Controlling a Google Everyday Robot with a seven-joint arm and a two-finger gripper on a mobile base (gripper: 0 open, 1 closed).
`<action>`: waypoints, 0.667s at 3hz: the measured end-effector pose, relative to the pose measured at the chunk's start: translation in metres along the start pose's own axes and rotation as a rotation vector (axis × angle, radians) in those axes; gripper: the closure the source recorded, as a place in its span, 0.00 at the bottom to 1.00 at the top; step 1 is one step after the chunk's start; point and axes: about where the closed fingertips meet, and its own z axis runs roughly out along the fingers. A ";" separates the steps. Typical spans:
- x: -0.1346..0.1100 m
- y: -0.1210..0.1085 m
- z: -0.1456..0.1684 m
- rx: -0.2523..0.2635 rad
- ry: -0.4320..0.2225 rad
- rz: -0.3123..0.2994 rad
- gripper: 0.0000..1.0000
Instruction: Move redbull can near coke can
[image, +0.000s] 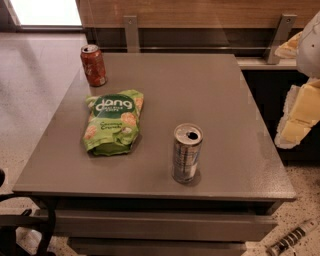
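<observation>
only readable bit: "dang", white letters on green snack bag (113, 122), 9 o'clock from centre. smaller print below it too blurry. gripper (296, 119) at 3 o'clock edge.

— Where is the camera view looking from?

— It is looking down from above the near edge of the grey table (215, 95), tilting forward and facing the wooden wall panel (200, 12) at the back.

— How near is it sitting?

— Near enough that the tabletop is filling most of the frame. The redbull can (187, 152) is standing closest to the lens, the coke can (93, 65) is sitting at the far left corner, and floor (35, 75) is showing at the left.

— And the gripper?

— The gripper (297, 120) is poking in at the right edge, just past the table's right side.
</observation>
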 end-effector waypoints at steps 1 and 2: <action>0.000 0.000 0.000 0.000 0.000 0.000 0.00; 0.005 0.004 0.003 -0.026 -0.065 0.002 0.00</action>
